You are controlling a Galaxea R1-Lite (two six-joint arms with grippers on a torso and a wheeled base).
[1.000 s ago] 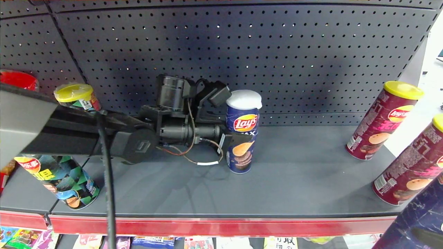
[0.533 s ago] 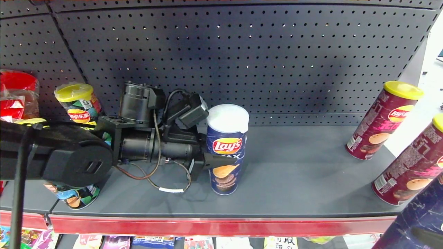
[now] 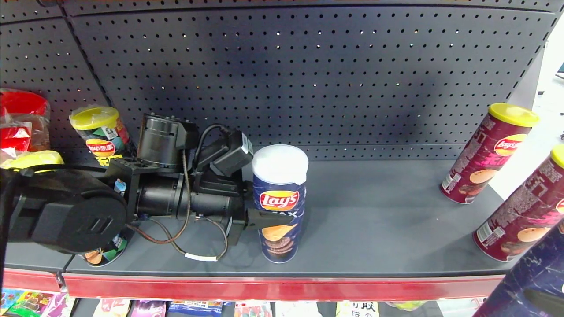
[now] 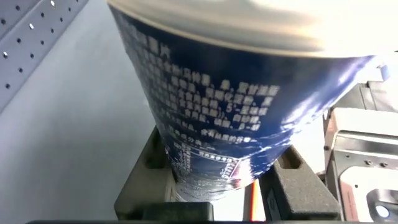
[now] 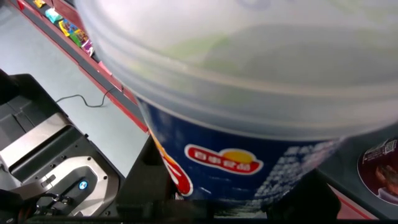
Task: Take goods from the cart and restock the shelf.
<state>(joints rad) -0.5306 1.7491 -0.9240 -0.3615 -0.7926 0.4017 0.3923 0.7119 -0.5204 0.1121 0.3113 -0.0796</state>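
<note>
Head camera looks down at the shelf (image 3: 374, 229); the left wrist camera hugs its blue can (image 3: 280, 207).

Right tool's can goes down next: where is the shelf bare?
Widest bare patch for the second blue can: grey shelf between the blue chip can in the left tool and the two maroon cans, pegboard to red lip. Crowded left of it: left arm, green-patterned cans.

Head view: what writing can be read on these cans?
Blue can: brand logo, clear; word beneath part hidden by left gripper.
Maroon can: same logo, clear; small print too tiny.
Patterned can: logo, characters blurred.
Bottom packets: too small.
</note>
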